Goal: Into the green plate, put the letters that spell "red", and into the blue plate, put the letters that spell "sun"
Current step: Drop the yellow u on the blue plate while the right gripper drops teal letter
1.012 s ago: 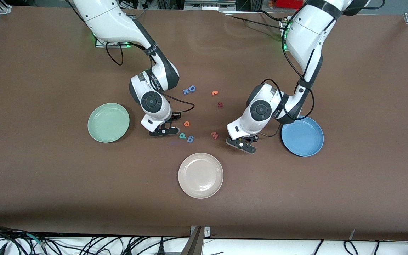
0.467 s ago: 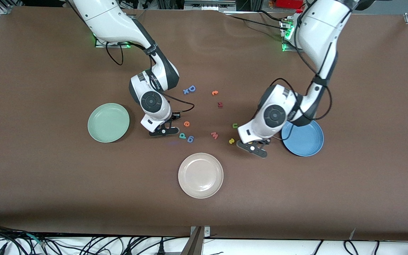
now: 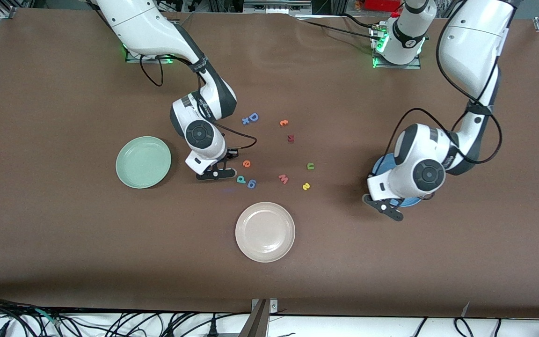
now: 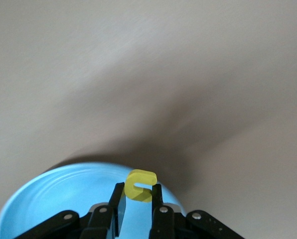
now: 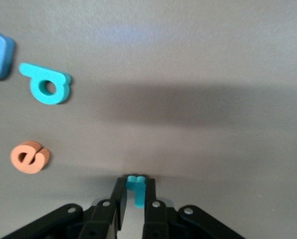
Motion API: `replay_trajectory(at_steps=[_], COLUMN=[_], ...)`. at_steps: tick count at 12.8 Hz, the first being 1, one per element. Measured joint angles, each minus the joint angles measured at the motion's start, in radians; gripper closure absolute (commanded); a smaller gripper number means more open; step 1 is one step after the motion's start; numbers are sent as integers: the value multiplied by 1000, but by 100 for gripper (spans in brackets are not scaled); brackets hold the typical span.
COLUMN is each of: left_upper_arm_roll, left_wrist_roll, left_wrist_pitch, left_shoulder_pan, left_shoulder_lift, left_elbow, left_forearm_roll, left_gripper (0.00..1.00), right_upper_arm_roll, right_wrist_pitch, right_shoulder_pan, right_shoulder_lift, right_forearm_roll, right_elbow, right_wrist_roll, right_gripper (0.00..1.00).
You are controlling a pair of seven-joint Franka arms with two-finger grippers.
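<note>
Found no printed labels or brands that could be read. Read only foam letters lying on the brown table (image 3: 63,234): blue "D" (image 3: 253,116) beside a small blue "x" (image 3: 245,121), orange "e" (image 3: 246,163), teal "d" (image 3: 241,179), blue "6" (image 3: 251,184) (or "9"), pink "w" (image 3: 283,179), green "u" (image 3: 310,165), yellow "s" (image 3: 306,186). Saw a teal "r" (image 5: 135,185) pinched in the right gripper (image 5: 135,196) and a yellow "u" (image 4: 141,185) (or "n") pinched in the left gripper (image 4: 138,204).

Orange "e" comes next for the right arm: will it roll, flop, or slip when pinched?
The orange "e" lies flat and looks like thick foam, so it is probably light, slightly squashy and unlikely to roll. Its rounded edge might slip between the narrow fingers, so pinch squarely.
</note>
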Motion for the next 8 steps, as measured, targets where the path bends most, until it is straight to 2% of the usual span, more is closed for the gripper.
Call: replay_trajectory(at_steps=[3,4,5,6,7,8], left_upper_arm_roll=[-1,-1,-1,-1,-1,-1], left_wrist_roll=[3,3,3,3,4,4], left_wrist_pitch=[0,1,2,5,6,6], left_shoulder_pan=[16,16,19,25,30,33], left_shoulder_lift=[6,8,11,14,17,18], left_elbow=[-30,-36,-40,-44,-45,-45], left_forearm_roll=[56,56,56,56,56,56], left_gripper=[84,80,66,29,3,1], right_upper_arm_roll=[-53,-85,-122,-162,-201,-239], right_wrist_pitch=[-73,-103,-134,-164,-190,-214], right_shoulder_pan=[-3,-4,-6,-8,-10,-11], right_shoulder_lift=[-52,-73,-92,-109,-124,-135], right_forearm_roll=[0,0,0,0,0,0], right_elbow=[8,9,10,10,11,11], right_wrist_roll=[-21,-58,-102,-147,-192,-235], right_gripper=[100,100,100,100,100,100])
